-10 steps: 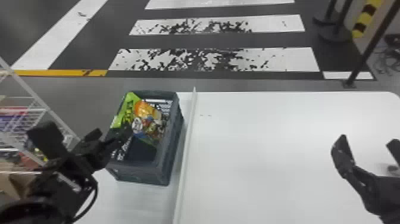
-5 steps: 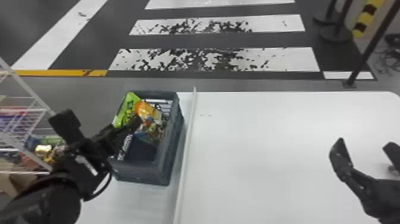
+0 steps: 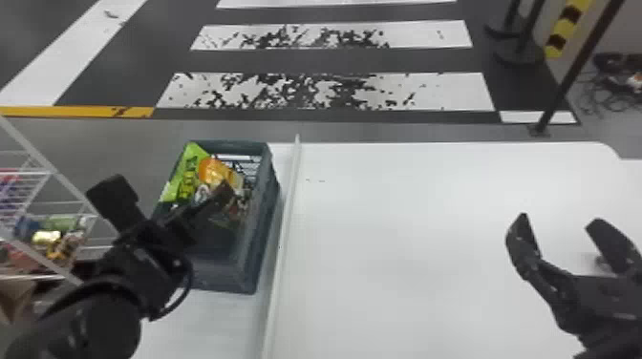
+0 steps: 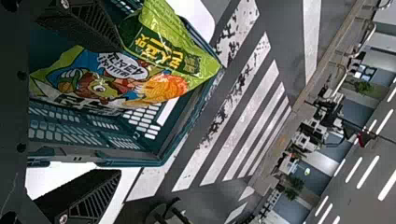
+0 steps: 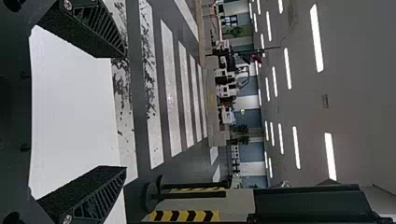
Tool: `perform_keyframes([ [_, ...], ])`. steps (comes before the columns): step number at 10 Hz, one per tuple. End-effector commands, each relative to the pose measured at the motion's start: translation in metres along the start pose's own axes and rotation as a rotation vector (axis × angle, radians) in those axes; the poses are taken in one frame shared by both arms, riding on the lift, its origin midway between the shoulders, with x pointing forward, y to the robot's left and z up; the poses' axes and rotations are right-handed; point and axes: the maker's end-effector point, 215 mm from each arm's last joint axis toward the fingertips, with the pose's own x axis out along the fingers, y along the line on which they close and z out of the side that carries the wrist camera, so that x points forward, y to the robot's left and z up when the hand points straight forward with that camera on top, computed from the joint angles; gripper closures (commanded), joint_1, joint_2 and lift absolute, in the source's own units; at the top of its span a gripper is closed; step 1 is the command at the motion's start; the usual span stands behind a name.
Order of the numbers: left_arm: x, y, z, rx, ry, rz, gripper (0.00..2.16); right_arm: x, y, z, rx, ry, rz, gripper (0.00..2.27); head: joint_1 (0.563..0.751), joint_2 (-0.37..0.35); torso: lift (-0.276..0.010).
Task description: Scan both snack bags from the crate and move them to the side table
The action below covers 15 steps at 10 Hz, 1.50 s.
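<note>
In the crate (image 3: 255,243), green cartoon-printed snack packaging (image 3: 182,181), left end effector (image 3: 167,187) spread, right end effector (image 3: 558,222) spread

Left tool (image 3: 169,187) farther forward, farther right, more over the crate (image 3: 224,279); right tool (image 3: 558,221) barely moved

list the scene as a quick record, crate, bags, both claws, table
crate: dark blue-green, on white table, left of the raised strip
snack bags: in crate, bright green, cartoon figure and orange on print
left claw: open, at crate, holding nothing
right claw: open and empty, over table's right part
wire rack: far left, packets inside
</note>
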Motion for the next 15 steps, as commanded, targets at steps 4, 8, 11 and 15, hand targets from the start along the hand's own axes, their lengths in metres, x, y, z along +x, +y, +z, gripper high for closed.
perform_keyframes([
  [4,0.001,0.010,0.004,0.076,-0.012,0.062,0.07,-0.001,-0.001,-0.007,0.012,0.017,-0.003,0.06,0.695,0.083,-0.029],
  [8,-0.002,0.023,0.017,0.149,-0.032,0.118,0.07,-0.002,0.004,-0.008,0.027,0.020,0.004,0.06,0.695,0.111,-0.029],
  [11,-0.001,0.026,0.025,0.171,-0.041,0.129,0.07,-0.004,0.004,-0.009,0.025,0.023,0.004,0.06,0.695,0.128,-0.029],
  [15,0.009,0.022,0.014,0.150,-0.020,0.115,0.07,-0.005,0.006,-0.010,0.033,0.026,0.007,0.06,0.695,0.129,-0.029],
])
